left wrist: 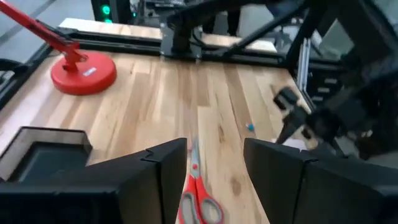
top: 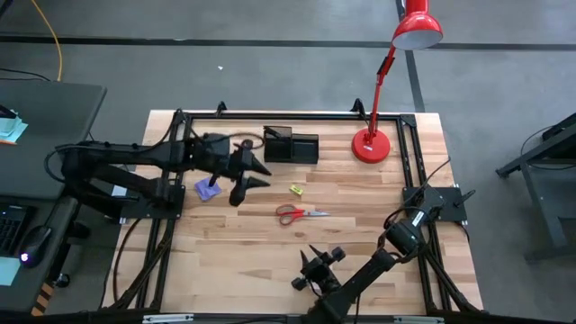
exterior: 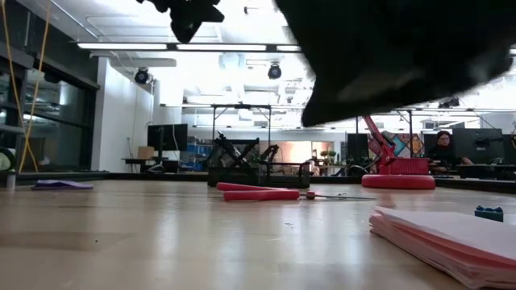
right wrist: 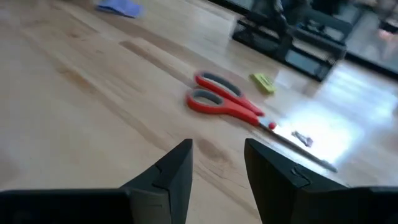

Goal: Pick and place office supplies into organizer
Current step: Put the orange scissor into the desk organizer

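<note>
The black organizer [top: 292,146] stands at the table's far middle. In front of it, flat on the wood, lie a small yellow piece [top: 295,190] and the red-handled scissors [top: 301,213] [right wrist: 227,106]. A purple note pad [top: 209,189] lies further left. In the low view a pink note pad [exterior: 451,234] lies near the front edge. My left gripper [top: 252,175] [left wrist: 214,168] hangs open above the table between the purple pad and the organizer, holding nothing. My right gripper [top: 312,259] [right wrist: 217,162] is open, low over the table's near side, pointing toward the scissors.
A red desk lamp stands on its round base [top: 371,146] right of the organizer, its shade [top: 417,29] reaching past the far edge. A tiny blue piece [left wrist: 250,126] lies on the wood. A black frame [top: 409,153] borders the table.
</note>
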You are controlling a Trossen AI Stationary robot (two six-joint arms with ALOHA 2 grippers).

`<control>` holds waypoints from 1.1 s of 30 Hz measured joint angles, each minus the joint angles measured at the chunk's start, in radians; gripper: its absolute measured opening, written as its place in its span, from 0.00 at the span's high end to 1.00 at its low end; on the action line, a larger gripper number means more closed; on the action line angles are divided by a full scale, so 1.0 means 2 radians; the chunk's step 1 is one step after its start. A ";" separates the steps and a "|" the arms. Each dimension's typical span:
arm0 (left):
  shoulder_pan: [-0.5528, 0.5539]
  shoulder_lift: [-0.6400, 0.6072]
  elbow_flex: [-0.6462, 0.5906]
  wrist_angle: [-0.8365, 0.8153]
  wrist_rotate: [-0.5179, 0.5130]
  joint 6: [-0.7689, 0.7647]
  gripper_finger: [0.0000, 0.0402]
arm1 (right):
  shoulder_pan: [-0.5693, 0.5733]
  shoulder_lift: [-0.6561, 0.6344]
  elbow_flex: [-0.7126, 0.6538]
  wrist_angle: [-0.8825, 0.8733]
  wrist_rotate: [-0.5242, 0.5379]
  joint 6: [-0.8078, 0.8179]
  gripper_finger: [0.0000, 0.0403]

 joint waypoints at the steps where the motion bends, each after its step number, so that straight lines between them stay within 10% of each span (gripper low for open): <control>1: -0.011 0.000 -0.001 -0.002 -0.007 0.000 0.63 | 0.002 -0.003 0.005 -0.002 0.004 -0.020 0.66; 7: -0.088 -0.028 -0.058 0.064 -0.023 -0.028 0.63 | 0.011 -0.008 0.084 0.005 0.039 -0.124 0.66; 16: -0.253 -0.103 -0.245 0.295 -0.183 -0.066 0.63 | -0.010 -0.008 0.123 0.058 0.009 -0.239 0.66; 25: -0.441 -0.097 -0.399 0.574 -0.308 -0.056 0.63 | -0.064 -0.016 0.126 0.162 -0.157 -0.474 0.66; 33: -0.522 -0.095 -0.427 0.613 -0.373 -0.044 0.63 | -0.120 -0.048 0.129 0.215 -0.321 -0.667 0.66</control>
